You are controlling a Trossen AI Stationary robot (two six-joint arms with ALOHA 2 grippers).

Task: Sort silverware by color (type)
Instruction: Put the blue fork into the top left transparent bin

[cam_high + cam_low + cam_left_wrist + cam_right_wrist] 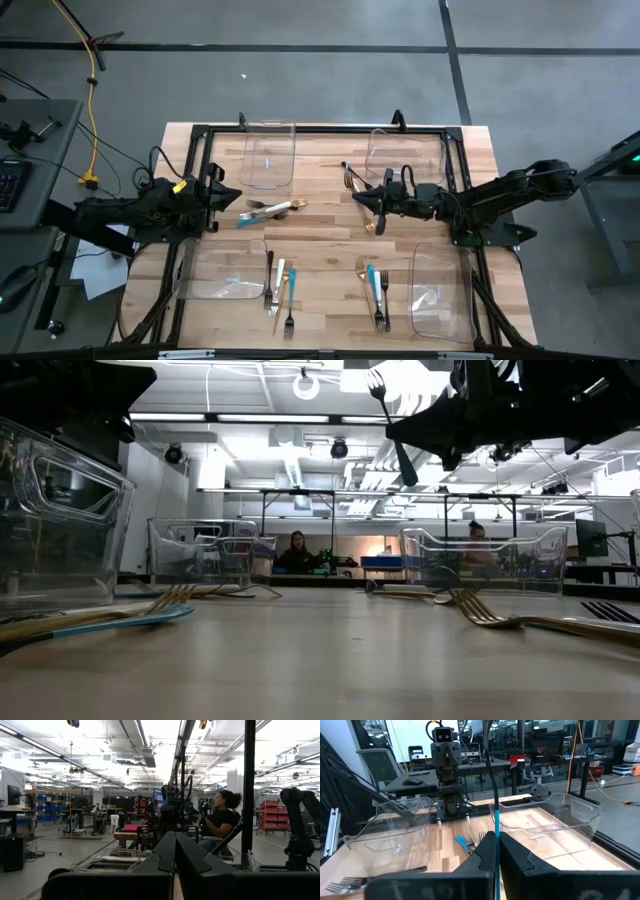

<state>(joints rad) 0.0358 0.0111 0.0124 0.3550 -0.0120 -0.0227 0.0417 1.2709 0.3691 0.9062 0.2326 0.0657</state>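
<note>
My right gripper [358, 197] hovers over the table's middle, shut on a fork [392, 422] that stands nearly upright, tines up. The fork's upper part is thin and dark; between the fingers it looks teal [497, 827]. More silverware lies in three clusters: teal, gold and white pieces [268, 209] at centre left, a group [280, 290] at the near left, and another [377, 295] at the near right. A gold piece [370, 228] lies below my right gripper. My left gripper [232, 196] waits shut at the table's left, raised, touching nothing. My right gripper pinches the fork's handle [497, 845] between its two fingers, coming level from the table's right side and lying across the fork. The fork is lifted clear of the table. It leans a little, tines [377, 380] above the fingers and handle end [410, 478] below them.
Four clear bins stand on the wood: far left [270, 155], far right [405, 155], near left [225, 272] and near right [442, 292]. A black frame [320, 130] rims the table. People sit at desks in the room beyond.
</note>
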